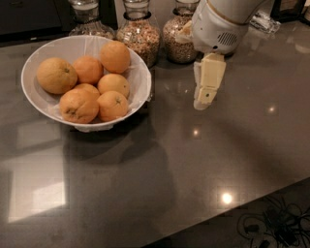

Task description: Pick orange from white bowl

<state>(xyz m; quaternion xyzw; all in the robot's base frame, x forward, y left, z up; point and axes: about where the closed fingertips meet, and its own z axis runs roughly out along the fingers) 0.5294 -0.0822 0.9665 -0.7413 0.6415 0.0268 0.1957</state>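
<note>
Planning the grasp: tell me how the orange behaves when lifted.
Round orange would probably roll if nudged, though neighbouring fruits and the bowl wall hem it in. Dimpled skin likely grips well. Gripper hangs right of the bowl.

The arm (237, 6) comes in from the top edge, right of centre, and ends in 1 bulky white wrist housing (217, 28) with a small vent grille on its side. Below the housing hangs the gripper (205, 96), cream-coloured and narrow. It points down, its tip leaning slightly to the left. It sits in the upper right part of the view, touching nothing.
</note>
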